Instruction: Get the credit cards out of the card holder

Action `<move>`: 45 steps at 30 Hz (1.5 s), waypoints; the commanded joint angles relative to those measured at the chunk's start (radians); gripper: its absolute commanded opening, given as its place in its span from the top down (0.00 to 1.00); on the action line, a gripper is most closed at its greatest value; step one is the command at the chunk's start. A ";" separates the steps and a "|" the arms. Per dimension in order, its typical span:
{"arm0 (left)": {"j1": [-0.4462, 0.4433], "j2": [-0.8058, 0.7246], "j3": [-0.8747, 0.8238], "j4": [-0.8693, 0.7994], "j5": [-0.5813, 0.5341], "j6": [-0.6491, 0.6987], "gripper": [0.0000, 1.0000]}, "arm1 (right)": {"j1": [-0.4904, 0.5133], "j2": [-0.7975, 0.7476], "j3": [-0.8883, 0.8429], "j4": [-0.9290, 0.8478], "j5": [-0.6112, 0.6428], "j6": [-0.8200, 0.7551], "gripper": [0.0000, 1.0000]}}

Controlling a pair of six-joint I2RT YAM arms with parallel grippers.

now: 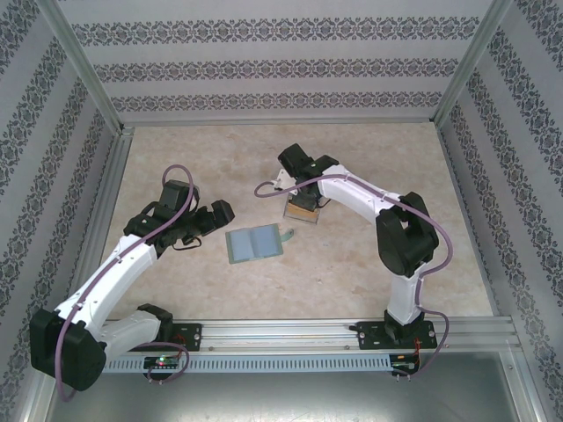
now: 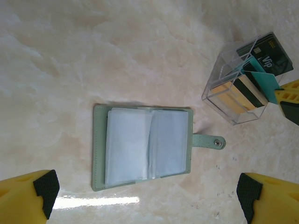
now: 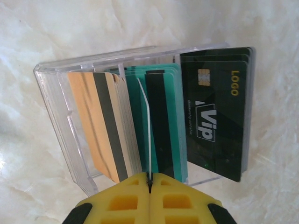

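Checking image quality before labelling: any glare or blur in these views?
Left wrist: bright glare streak on the beige marbled tabletop near the open dull-green card holder. Right wrist: print on the black plastic card reads sharp. Top external: even light.

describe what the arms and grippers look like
Both the left arm and right arm have white links, black joints and a purple cable looped alongside. The left gripper and right gripper have chunky yellow fingers with black pads.

The right gripper (image 3: 149, 181) pinches a thin card (image 3: 145, 130) edge-on, among tan, teal and black cards (image 3: 219, 116) in a clear box (image 3: 56, 102).
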 commanded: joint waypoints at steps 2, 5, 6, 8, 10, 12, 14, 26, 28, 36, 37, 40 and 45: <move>0.009 0.003 0.004 -0.032 -0.019 0.009 0.00 | -0.013 0.038 0.006 0.002 0.021 -0.004 1.00; 0.010 0.005 0.004 -0.032 -0.019 0.010 0.00 | -0.015 0.050 0.007 0.008 0.027 0.000 0.97; 0.010 0.005 0.005 -0.031 -0.019 0.010 0.00 | -0.015 0.053 0.007 0.013 0.034 0.001 0.97; 0.010 0.005 0.003 -0.029 -0.017 0.010 0.00 | -0.016 0.058 0.009 0.015 0.038 0.006 0.92; 0.010 0.008 0.002 -0.029 -0.017 0.010 0.00 | -0.017 0.059 0.009 0.023 0.055 0.010 0.80; 0.009 0.009 0.003 -0.026 -0.016 0.010 0.00 | -0.019 0.059 0.010 0.034 0.081 0.014 0.78; 0.011 0.011 0.000 -0.022 -0.014 0.007 0.00 | -0.023 0.058 0.008 0.045 0.097 0.015 0.77; 0.012 0.016 0.002 -0.020 -0.005 0.009 0.00 | -0.037 0.080 0.019 0.080 0.191 0.035 0.78; 0.011 0.014 -0.001 -0.020 -0.005 0.009 0.00 | -0.041 0.076 0.025 0.074 0.192 0.049 0.78; 0.011 0.045 -0.031 0.014 0.033 0.008 0.01 | -0.034 -0.062 0.013 0.033 0.062 0.219 0.77; 0.012 0.058 -0.038 0.027 0.050 0.008 0.06 | -0.026 -0.088 0.001 0.028 0.031 0.254 0.77; 0.012 0.097 -0.056 0.078 0.111 0.003 0.20 | -0.003 -0.165 -0.052 0.035 -0.073 0.365 0.80; 0.010 0.175 -0.062 0.160 0.175 -0.010 0.42 | 0.043 -0.250 -0.176 0.099 -0.276 0.564 0.95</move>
